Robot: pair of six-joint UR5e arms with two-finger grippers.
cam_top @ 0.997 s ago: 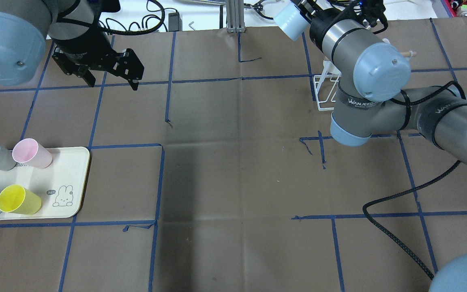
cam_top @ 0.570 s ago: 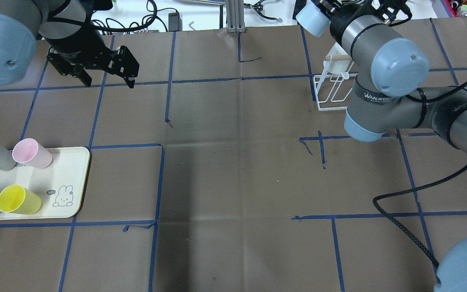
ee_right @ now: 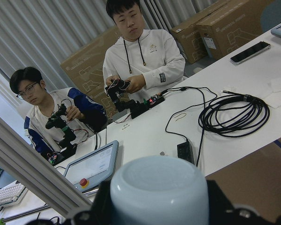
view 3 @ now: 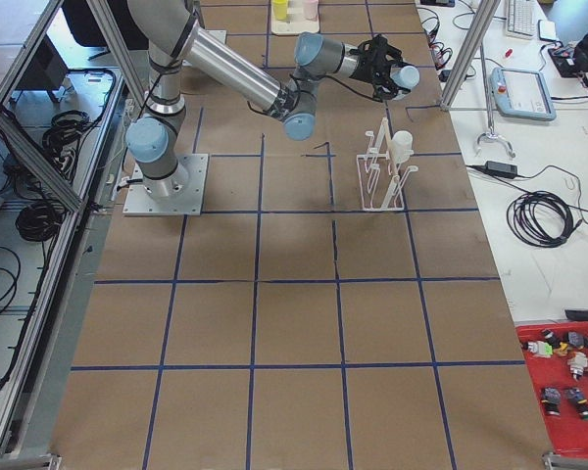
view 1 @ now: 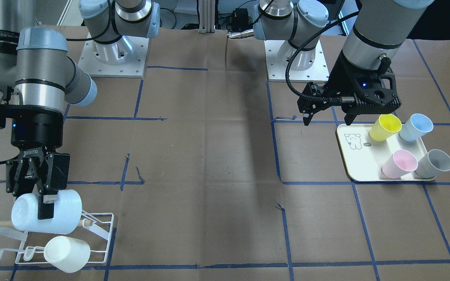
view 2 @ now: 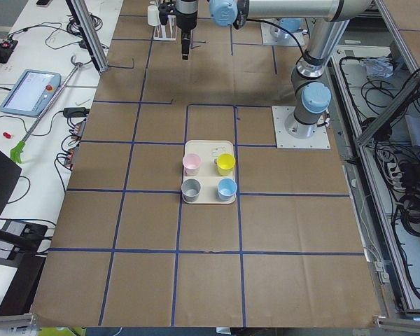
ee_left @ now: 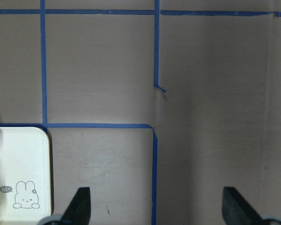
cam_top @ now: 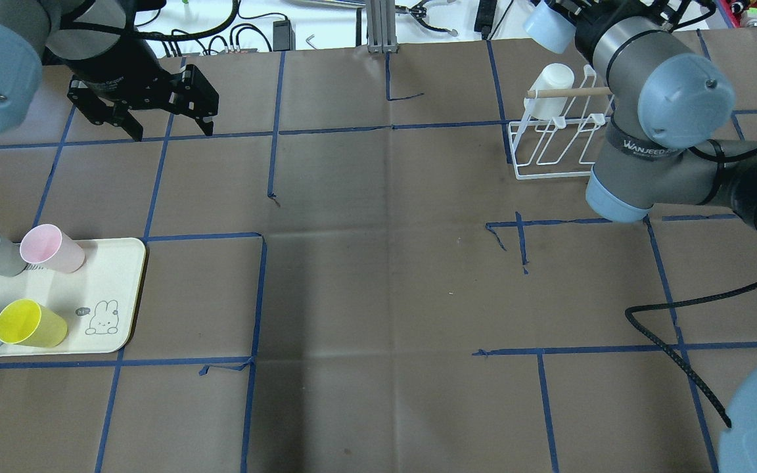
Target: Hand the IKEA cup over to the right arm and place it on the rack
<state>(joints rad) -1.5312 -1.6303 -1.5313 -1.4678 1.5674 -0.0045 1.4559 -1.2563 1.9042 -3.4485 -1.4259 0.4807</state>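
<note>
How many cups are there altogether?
6. Four sit on the cream tray: yellow cup, blue cup, pink cup, grey cup. A white cup sits on the wire rack. The right claw holds a pale blue cup near that rack. None seem hidden.

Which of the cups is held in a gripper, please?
The pale blue cup, clamped sideways in the right gripper near the rack; the white one sits on the rack, the rest on the tray.
</note>
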